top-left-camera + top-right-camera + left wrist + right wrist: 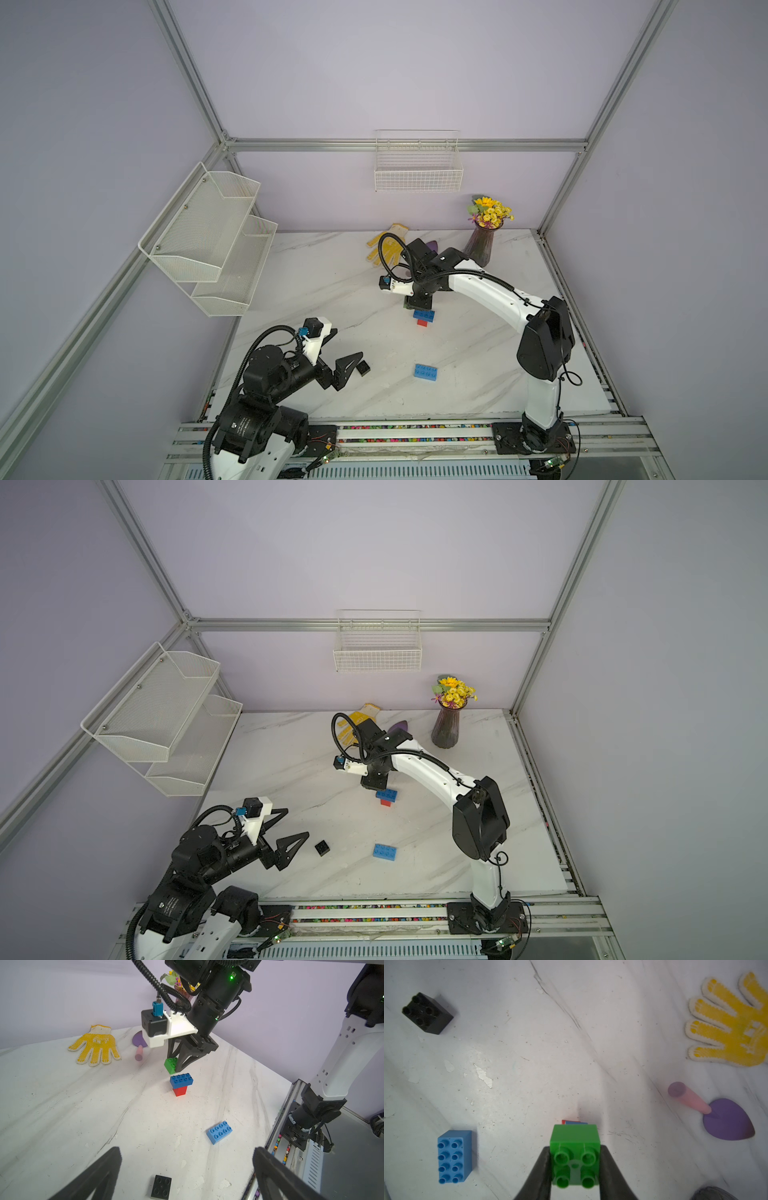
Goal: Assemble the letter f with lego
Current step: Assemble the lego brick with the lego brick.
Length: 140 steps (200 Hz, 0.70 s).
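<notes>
My worry: the build just sits loose on the tabletop [332, 270], a blue brick [181, 1080] overhanging a smaller red brick [179, 1091], so an off-centre push would probably tip or skid it. My right jaws are clamped on the green brick [575, 1159], right above the blue one's end. It looks slightly tilted, so the studs could miss. Room-wise I'm fine. The edges are well away, with the glove [95, 1045] and trowel [729, 1120] behind. The spare blue brick [219, 1132] has open marble around it, and my left jaws gape wide near the black brick [161, 1187].
</notes>
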Available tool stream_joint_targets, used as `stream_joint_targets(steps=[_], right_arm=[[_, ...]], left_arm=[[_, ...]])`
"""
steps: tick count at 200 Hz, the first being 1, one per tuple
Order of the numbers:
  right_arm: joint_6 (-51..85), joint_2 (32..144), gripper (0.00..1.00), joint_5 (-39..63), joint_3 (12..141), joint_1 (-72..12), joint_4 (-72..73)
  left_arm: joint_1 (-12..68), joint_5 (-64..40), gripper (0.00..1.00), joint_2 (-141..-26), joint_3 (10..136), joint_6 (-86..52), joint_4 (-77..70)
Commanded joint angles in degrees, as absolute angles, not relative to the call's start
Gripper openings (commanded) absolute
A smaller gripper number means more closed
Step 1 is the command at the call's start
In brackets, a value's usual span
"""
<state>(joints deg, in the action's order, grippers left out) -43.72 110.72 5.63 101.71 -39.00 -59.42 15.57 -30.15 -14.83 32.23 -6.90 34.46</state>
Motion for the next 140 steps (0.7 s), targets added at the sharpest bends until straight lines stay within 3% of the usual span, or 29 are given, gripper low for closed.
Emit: stream_joint_targets(steps=[1,140], right_arm=[[-43.3,109.9,0.10,5.2,102.0,-38.5,-62.2],[-42.1,111.5,0.05,8.4,95.7,-33.2,-60.2]], left_arm=[[16.0,-30.2,1.00,-15.2,32.4,-6.9,33.7],[16.1,-30.1,1.00,-15.6,32.4,-7.0,33.7]])
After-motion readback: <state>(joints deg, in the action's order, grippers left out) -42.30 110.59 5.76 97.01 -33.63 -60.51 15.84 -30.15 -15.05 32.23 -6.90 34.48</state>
